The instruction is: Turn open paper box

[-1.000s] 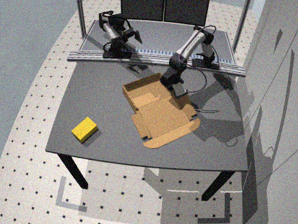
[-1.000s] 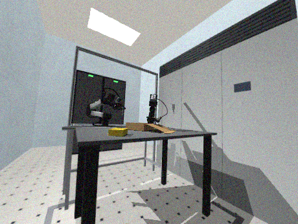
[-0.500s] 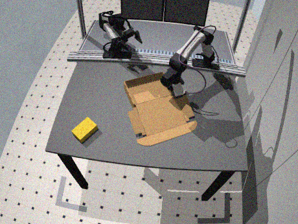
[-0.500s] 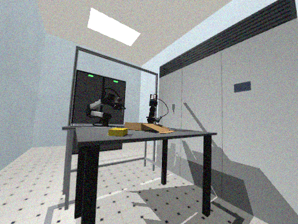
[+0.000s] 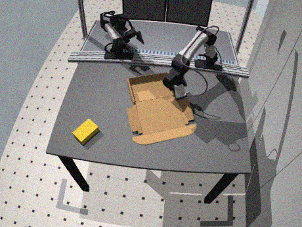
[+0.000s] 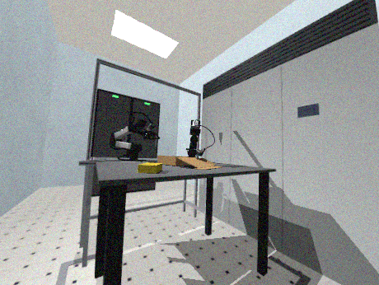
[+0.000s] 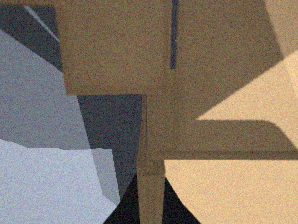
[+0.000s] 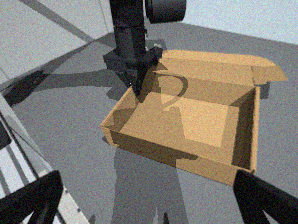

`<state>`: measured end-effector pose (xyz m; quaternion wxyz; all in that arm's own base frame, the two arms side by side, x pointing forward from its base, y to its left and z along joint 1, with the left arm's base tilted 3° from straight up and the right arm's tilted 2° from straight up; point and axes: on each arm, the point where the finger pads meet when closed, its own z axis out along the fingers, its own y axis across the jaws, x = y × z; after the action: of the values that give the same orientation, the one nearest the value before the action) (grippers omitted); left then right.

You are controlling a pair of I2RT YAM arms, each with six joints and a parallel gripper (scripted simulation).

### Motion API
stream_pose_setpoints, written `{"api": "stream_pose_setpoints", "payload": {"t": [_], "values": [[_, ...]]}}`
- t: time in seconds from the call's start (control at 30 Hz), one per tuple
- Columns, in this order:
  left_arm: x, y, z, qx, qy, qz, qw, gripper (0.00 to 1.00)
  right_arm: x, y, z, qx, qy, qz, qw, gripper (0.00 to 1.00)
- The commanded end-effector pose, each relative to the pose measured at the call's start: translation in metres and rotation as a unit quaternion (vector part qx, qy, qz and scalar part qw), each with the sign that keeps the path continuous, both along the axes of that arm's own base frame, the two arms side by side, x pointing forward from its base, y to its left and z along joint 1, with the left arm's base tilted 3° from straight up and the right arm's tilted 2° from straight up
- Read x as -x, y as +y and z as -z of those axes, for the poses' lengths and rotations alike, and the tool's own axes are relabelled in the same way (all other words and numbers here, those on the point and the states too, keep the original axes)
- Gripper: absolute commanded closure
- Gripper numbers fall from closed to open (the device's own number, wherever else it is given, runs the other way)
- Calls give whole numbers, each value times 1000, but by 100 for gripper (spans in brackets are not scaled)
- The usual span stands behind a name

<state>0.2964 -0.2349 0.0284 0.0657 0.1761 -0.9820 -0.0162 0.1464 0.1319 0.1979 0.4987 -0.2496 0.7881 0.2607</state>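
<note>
Box [image 5: 157, 115] [image 6: 166, 160] [image 7: 115, 50] [image 8: 165, 115] at centre of top view, its side wall pinched by left gripper [image 5: 171, 84] [image 6: 192, 154] [image 7: 149, 176] [image 8: 136, 95]; front wall [image 5: 148, 78] [image 8: 175, 159] skewed to rail edge. Right gripper [image 5: 141, 38] [image 6: 155, 135] [image 8: 147, 182], upper left, held open, farther.

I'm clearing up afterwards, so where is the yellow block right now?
In the top view, the yellow block lies on the table, left of the open paper box.

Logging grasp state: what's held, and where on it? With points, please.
The left gripper [image 5: 180, 98] [image 7: 149, 176] holds the paper box [image 5: 155, 115] [image 6: 181, 161] [image 8: 200, 112] by a side wall's top edge, near the lid end. Right gripper holds nothing.
</note>
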Motion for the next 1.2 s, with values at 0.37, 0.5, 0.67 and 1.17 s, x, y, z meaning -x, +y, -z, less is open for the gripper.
{"api": "stream_pose_setpoints", "payload": {"t": [0.37,0.5,0.67,1.17], "values": [[-5,1,1,1,-1,67,998,100,0,0,-3,-2,-5,-2,1000,0],[-5,1,1,2,0,86,996,100,0,0,-3,-2,-5,-2,1000,0],[-5,3,1,1,2,107,994,100,0,0,-3,-2,-5,-2,1000,0],[-5,6,1,1,6,164,986,100,0,0,-3,-2,-5,-2,1000,0]]}}
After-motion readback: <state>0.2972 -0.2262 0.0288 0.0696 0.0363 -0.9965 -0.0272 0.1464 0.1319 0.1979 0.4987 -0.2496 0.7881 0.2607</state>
